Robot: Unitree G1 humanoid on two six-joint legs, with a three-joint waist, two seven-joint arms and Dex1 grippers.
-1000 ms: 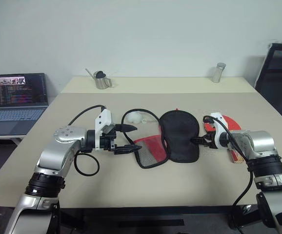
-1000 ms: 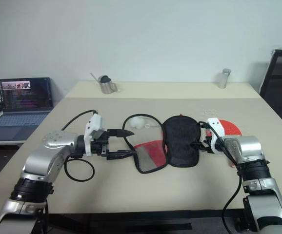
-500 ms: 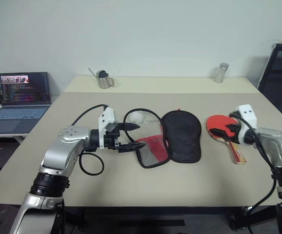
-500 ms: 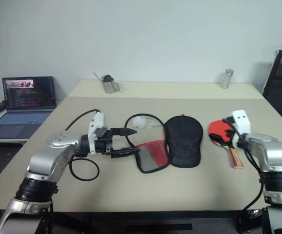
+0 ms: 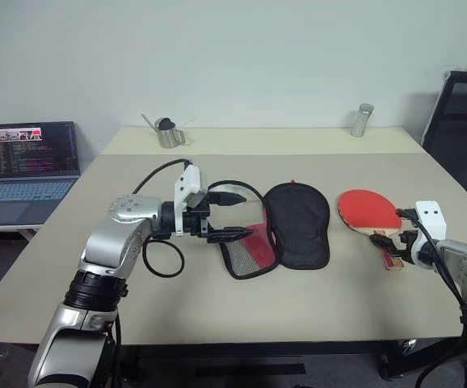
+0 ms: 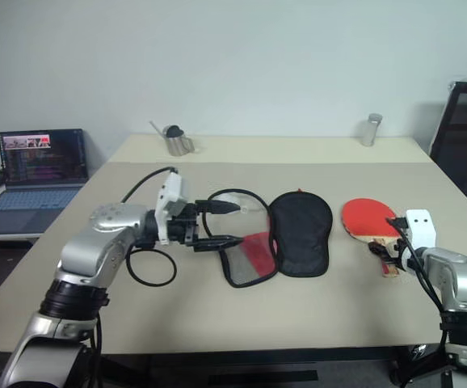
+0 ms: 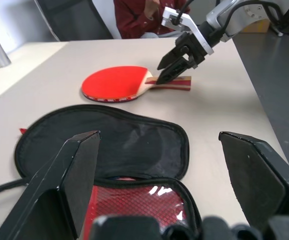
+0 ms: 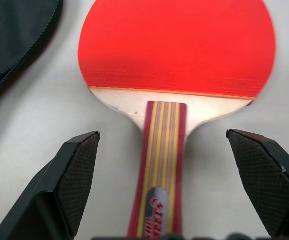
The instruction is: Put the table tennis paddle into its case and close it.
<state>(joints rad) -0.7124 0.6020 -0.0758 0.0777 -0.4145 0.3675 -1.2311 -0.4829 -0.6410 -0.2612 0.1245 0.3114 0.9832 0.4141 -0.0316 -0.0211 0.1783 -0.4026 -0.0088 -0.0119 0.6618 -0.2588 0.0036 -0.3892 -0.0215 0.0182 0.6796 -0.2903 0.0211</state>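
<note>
Two grippers are over the beige table [image 5: 314,303], both with fingers spread apart and holding nothing. The paddle [image 5: 369,212] lies flat on the table, red face up, at about three o'clock from the case [image 5: 296,225], apart from it, with its striped handle pointing toward the robot. The right gripper [image 8: 170,187] sits low over that handle, one finger on each side of it, not clamped. The case lies unzipped in the middle of the table, the black half spread flat and the red mesh half [image 5: 250,249] folded out at its eight o'clock. The left gripper [image 5: 235,215] hovers at the mesh half's ten o'clock, pointing toward the case.
</note>
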